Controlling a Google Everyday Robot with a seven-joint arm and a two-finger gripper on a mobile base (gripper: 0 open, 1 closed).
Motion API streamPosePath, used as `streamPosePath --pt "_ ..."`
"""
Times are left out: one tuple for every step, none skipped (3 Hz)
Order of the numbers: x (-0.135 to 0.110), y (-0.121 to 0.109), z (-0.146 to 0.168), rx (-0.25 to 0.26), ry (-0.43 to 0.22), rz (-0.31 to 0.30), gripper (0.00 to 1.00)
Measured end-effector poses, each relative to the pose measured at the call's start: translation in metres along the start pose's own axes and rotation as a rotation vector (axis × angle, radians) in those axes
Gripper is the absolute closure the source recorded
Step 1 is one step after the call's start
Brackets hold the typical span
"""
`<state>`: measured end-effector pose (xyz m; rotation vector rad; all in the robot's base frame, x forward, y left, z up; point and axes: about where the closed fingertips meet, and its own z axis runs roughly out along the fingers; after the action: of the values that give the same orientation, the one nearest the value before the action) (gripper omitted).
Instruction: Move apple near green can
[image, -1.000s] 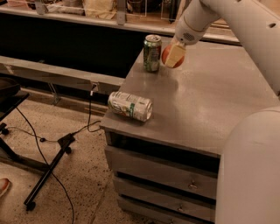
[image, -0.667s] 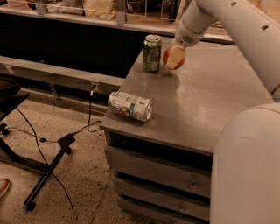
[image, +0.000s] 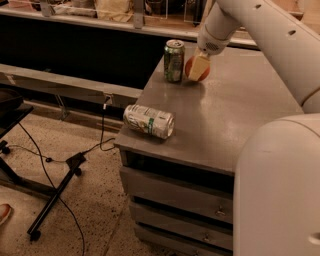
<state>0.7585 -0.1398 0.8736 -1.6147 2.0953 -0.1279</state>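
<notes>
So the robot's two-finger hand (image: 199, 67) is down at the far end of the flat grey counter (image: 235, 115), with its fingers opening around the smooth, round orange-red apple (image: 190, 69). One pale finger sits right across the front of the fruit. The apple is just beside the dark green drinks can with the silver top (image: 174, 61), which stands upright, and I can't tell if the two are touching.

Looks to me like it's at the put-down step. Best way to do it: finish opening slowly, and lift straight up. Any sideways drift could knock the green can over. The mostly white-silver can (image: 149, 121) lying on its side near the front edge is well apart, so it's no worry.
</notes>
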Motion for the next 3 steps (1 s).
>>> streamPosePath --pt "-0.0003 0.0014 0.0043 -0.006 0.001 -0.001 0.20" --pt "-0.0005 0.0028 0.0085 -0.012 0.003 -0.002 0.00" --pt "-0.0039 0.0019 0.0026 -0.009 -0.041 -0.014 0.00"
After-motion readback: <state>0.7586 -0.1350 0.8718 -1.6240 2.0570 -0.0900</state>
